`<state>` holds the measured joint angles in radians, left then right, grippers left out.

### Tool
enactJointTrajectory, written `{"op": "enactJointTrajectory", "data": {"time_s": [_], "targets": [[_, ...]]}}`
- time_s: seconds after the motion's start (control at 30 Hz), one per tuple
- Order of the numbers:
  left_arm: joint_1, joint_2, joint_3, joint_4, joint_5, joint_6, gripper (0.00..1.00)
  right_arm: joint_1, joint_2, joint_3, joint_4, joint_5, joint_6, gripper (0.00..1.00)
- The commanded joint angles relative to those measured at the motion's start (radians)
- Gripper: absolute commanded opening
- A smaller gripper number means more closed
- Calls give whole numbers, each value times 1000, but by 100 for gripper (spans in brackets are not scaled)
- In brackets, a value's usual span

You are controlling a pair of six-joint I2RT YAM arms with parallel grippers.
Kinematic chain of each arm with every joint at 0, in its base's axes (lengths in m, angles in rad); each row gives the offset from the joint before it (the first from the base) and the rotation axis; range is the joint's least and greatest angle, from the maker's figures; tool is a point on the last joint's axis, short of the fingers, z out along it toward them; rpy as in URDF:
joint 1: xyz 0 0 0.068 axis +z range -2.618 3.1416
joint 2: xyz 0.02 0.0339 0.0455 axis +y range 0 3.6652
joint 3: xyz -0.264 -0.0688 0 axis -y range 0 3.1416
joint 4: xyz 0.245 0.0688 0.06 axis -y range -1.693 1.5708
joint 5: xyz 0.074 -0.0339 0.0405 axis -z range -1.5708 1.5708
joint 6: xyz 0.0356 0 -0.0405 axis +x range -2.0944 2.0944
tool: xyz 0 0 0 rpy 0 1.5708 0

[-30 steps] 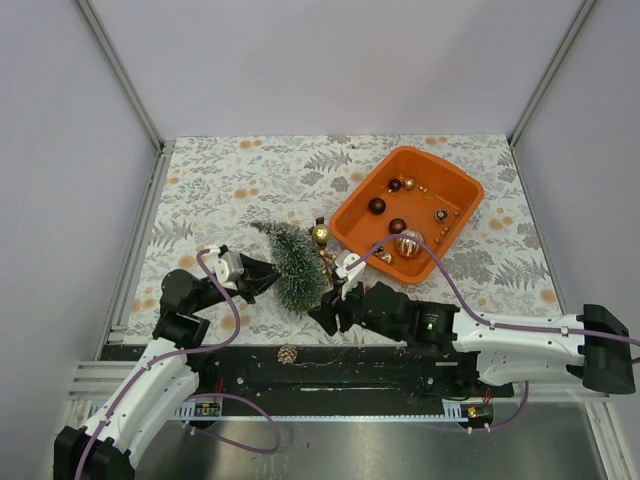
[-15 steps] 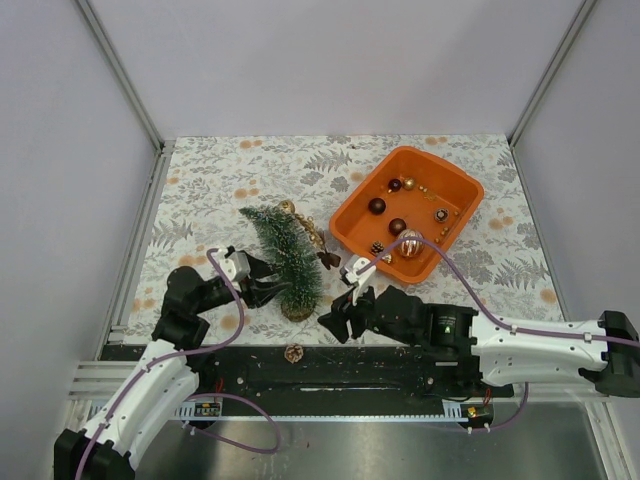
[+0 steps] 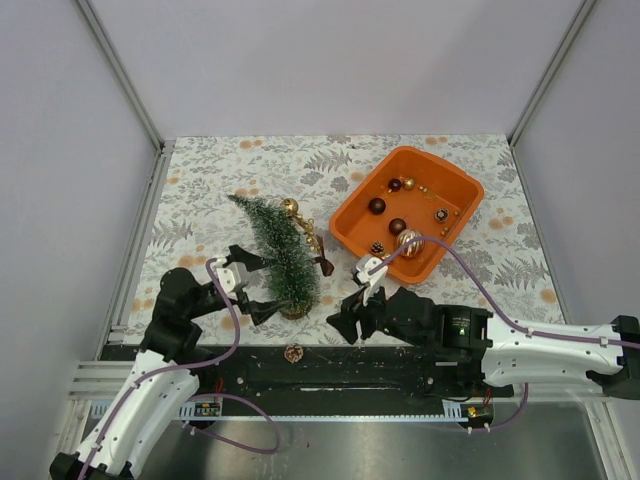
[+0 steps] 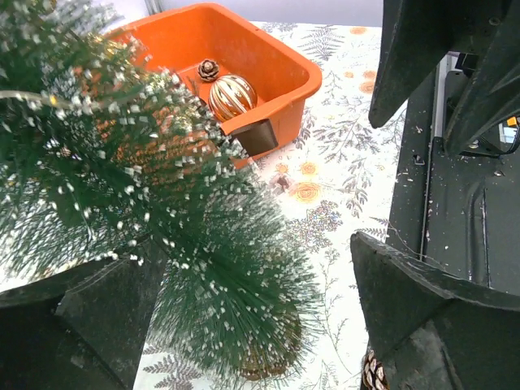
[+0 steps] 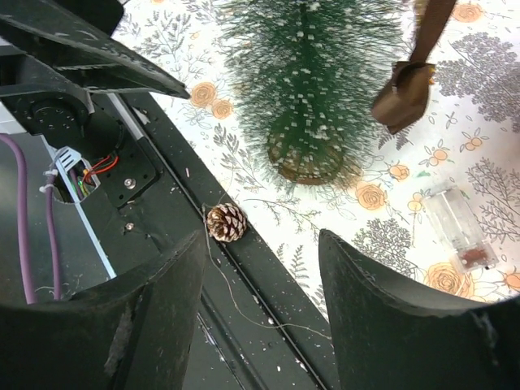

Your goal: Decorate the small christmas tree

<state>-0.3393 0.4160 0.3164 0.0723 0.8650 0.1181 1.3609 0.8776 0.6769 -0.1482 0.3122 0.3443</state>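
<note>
Small christmas tree [image 3: 272,240] leaning, left gripper [image 3: 266,286] wide open around its foot (no grip), right gripper [image 3: 345,320] open, empty

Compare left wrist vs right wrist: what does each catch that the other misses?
Left wrist only: the orange tub, holding a gold striped bauble and a small pine cone.
Right wrist only: a clear plastic box on the cloth.
Both: the small christmas tree standing on its round base, a brown hanging piece beside the tree, the floral cloth, and a loose pine cone at the black rail, barely peeking into the left wrist view.
</note>
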Motion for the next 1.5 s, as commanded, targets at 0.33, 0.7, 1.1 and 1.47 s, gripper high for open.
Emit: {"op": "enactJointTrajectory", "data": {"time_s": [0.33,0.7,1.1,1.47], "targets": [[-1,-82,193,-382,35,241,99,7,-117,42,-67,143,13,98],[-1,-117,274,-549,166,370,99,7,-135,52,-82,176,1,100],[-1,-14,411,-485,184,361,99,7,-135,62,-85,188,-7,100],[-1,6,463,-362,180,289,99,9,-115,107,-119,261,21,99]]}}
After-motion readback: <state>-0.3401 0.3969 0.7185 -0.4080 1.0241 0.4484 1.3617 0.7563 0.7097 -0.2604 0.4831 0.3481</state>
